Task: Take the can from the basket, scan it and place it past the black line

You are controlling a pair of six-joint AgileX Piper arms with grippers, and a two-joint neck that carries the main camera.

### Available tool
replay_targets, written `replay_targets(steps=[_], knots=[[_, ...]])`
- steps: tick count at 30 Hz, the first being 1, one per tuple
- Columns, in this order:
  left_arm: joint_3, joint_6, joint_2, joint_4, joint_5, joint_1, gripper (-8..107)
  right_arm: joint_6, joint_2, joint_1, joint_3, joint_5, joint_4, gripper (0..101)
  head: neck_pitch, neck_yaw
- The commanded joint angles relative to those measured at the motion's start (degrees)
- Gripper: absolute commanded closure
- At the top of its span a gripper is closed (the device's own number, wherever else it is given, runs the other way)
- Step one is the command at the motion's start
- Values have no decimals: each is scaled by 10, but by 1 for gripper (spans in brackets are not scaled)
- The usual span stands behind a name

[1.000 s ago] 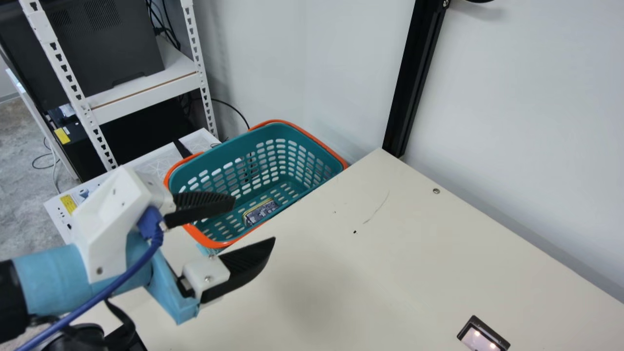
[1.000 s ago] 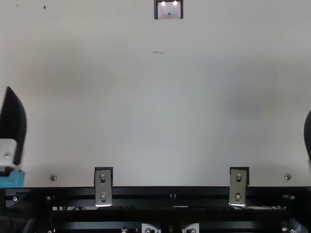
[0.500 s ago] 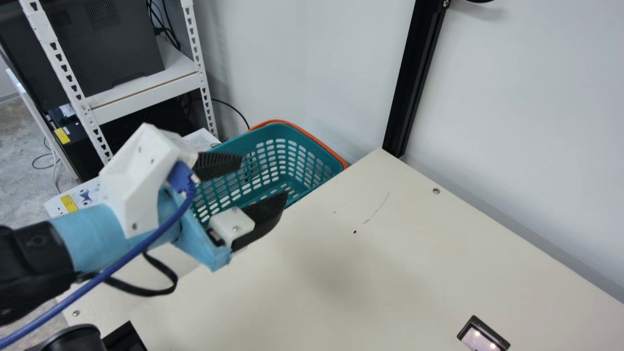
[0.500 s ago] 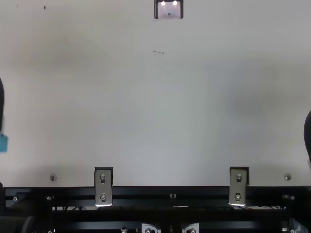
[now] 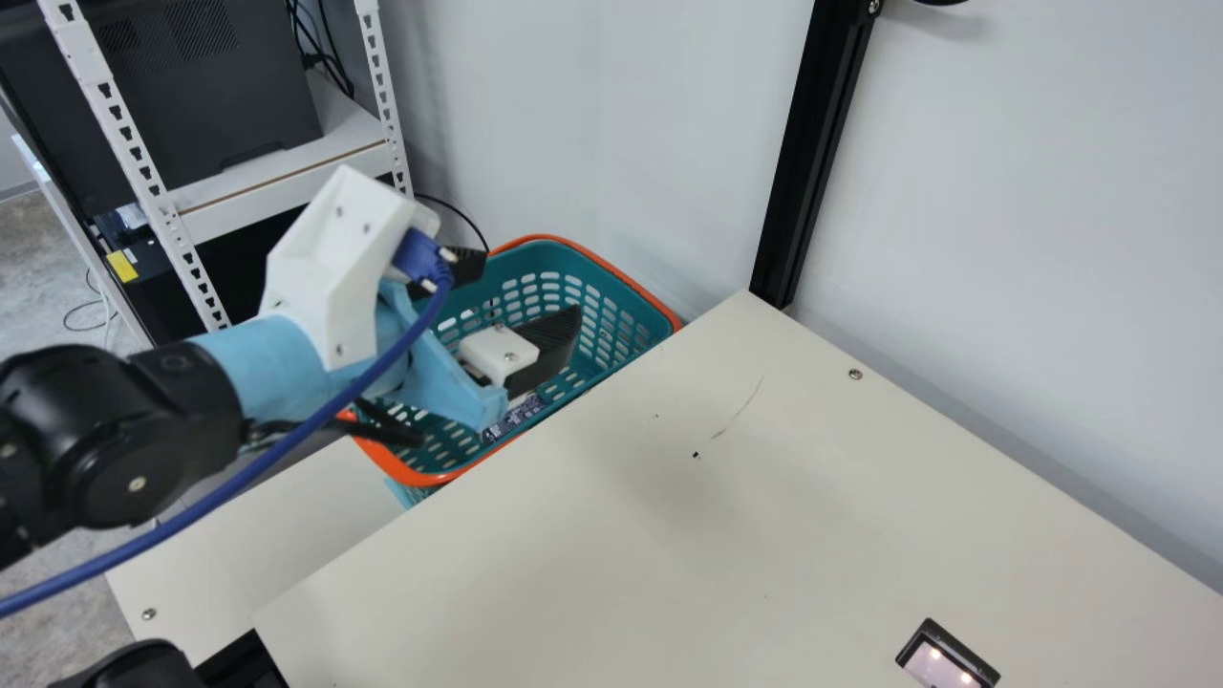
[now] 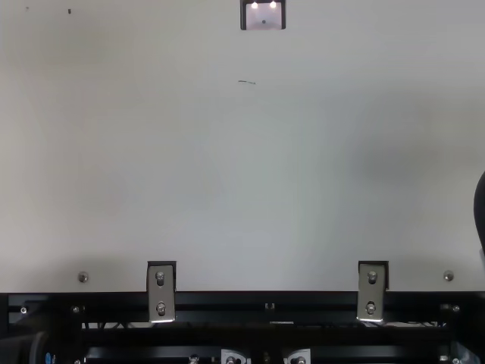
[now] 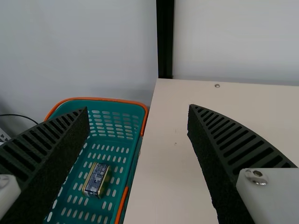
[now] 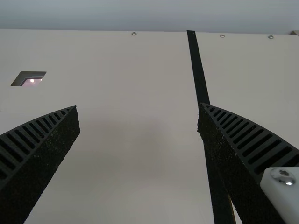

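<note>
The cream table (image 5: 764, 535) carries the black line (image 8: 198, 70), running lengthwise in the right wrist view, and has the lit scanner (image 5: 946, 661) set into it; beside one of its edges sits the teal basket (image 5: 435, 468) with its orange rim. In the main view the left gripper (image 5: 532, 284) is over the basket, its fingers spread, and the right gripper (image 6: 481, 212), at the top view's edge, is likewise spread. The can (image 7: 97, 179), blue and gold, lies on the basket's floor.

Black line (image 8: 198, 70), probable scanner (image 8: 30, 79) well apart
</note>
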Motion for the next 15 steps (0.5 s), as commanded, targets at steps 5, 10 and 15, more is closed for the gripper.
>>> replay_targets(steps=[5, 10, 15], knots=[[-65, 124, 48, -105, 42, 30, 9, 0, 0, 0, 0, 0, 0, 0, -21, 18], [-122, 235, 83, -196, 83, 82, 9, 0, 0, 0, 0, 0, 0, 0, -21, 18], [-178, 372, 126, -298, 137, 159, 9, 0, 0, 0, 0, 0, 0, 0, -21, 18]])
